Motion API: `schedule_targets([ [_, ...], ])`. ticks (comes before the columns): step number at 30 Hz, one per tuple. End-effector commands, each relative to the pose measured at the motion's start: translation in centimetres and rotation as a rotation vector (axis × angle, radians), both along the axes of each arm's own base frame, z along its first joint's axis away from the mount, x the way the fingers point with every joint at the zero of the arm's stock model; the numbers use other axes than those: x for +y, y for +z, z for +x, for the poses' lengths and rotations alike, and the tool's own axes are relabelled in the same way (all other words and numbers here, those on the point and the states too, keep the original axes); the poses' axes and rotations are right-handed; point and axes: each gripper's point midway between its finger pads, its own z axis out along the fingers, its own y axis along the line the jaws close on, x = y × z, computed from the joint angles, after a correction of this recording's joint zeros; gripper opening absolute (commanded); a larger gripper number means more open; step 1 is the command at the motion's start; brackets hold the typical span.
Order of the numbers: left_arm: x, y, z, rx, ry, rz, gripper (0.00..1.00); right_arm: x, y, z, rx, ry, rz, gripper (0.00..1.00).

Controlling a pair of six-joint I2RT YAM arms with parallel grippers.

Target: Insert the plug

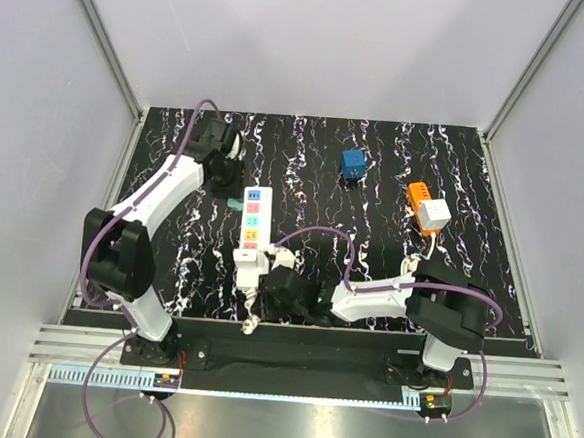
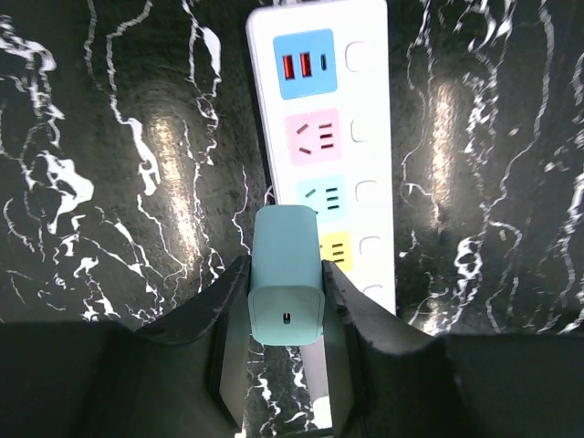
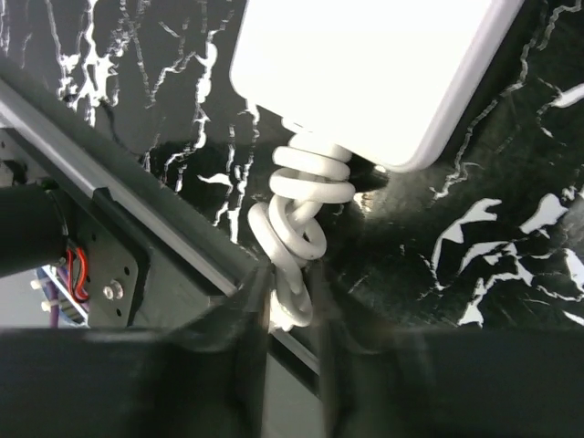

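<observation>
**Teal plug: in hand, not yet seated**

**Top external.** The black marbled table [image 1: 389,266] carries a white power strip [image 1: 253,224] lying lengthwise, its coloured sockets facing up. The teal plug [image 1: 235,204] shows as a pale sliver just beside the strip's left edge, under the left gripper [image 1: 230,193]. The right gripper [image 1: 264,293] sits at the strip's near end. A blue cube [image 1: 353,163] and an orange-and-white adapter [image 1: 426,207] lie well apart on the right, neither of them touched.

**Left wrist.** The left gripper's fingers [image 2: 233,301] are clamped on either flank of the plug. The plug is a smooth, rounded pale-teal block with one small slot in its rear face, and its prongs are hidden. It hangs over the strip's left margin, level with the cyan socket [image 2: 321,194] and the yellow socket [image 2: 336,249]. A blue USB panel [image 2: 305,64] and a pink socket [image 2: 313,136] lie beyond. By my reading the plug is grasped and brought close, while alignment and the push home remain.

**Right wrist.** The right gripper's fingers pinch the coiled white cable [image 3: 301,228] just below the strip's end, apparently steadying the strip.
</observation>
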Motion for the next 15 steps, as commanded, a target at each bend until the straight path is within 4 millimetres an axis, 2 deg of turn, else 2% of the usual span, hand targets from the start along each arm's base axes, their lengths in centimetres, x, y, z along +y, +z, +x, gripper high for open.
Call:
schedule_targets([
  [1, -1.7, 0.9, 0.4, -0.02, -0.093, 0.001, 0.0, 1.9, 3.9, 1.2, -0.047, -0.046, 0.106, 0.39],
  [2, -2.0, 1.0, 0.5, -0.017, -0.113, 0.01, 0.0, 1.5, 4.3, 1.2, -0.056, -0.052, 0.106, 0.46],
  [3, -2.1, 0.9, 0.6, -0.012, -0.123, 0.026, 0.0, 1.1, 5.8, 1.3, -0.074, -0.053, 0.125, 0.54],
  [5, -2.7, 0.8, 0.7, 0.006, -0.136, 0.041, 0.0, -0.1, 6.9, 1.4, -0.103, -0.063, 0.123, 0.6],
  [6, -3.0, 0.7, 0.9, 0.011, -0.138, 0.04, 0.0, -0.9, 8.7, 1.3, -0.121, -0.066, 0.143, 0.63],
  [8, -3.5, 0.4, 1.4, 0.019, -0.141, 0.045, 0.0, -2.7, 9.4, 1.2, -0.147, -0.071, 0.136, 0.64],
  [9, -3.6, 0.3, 1.6, 0.023, -0.137, 0.045, 0.0, -3.8, 11.3, 1.1, -0.164, -0.079, 0.169, 0.64],
  [10, -3.8, 0.4, 2.0, 0.019, -0.136, 0.046, 0.0, -4.7, 11.9, 1.1, -0.181, -0.09, 0.177, 0.64],
  [11, -3.8, -0.3, 2.2, 0.042, -0.132, 0.056, 0.0, -5.9, 11.6, 1.0, -0.185, -0.098, 0.171, 0.64],
  [12, -3.7, -0.5, 2.4, 0.048, -0.123, 0.062, 0.0, -7.5, 12.9, 0.7, -0.197, -0.112, 0.189, 0.64],
  [13, -3.7, -0.6, 2.7, 0.06, -0.118, 0.073, 0.0, -8.6, 13.3, 1.0, -0.221, -0.139, 0.189, 0.64],
  [14, -3.7, -0.7, 2.8, 0.066, -0.113, 0.079, 0.0, -10.1, 12.4, 1.0, -0.225, -0.154, 0.155, 0.64],
  [15, -3.6, -0.8, 3.0, 0.07, -0.105, 0.087, 0.0, -11.3, 14.3, 1.0, -0.253, -0.174, 0.203, 0.63],
])
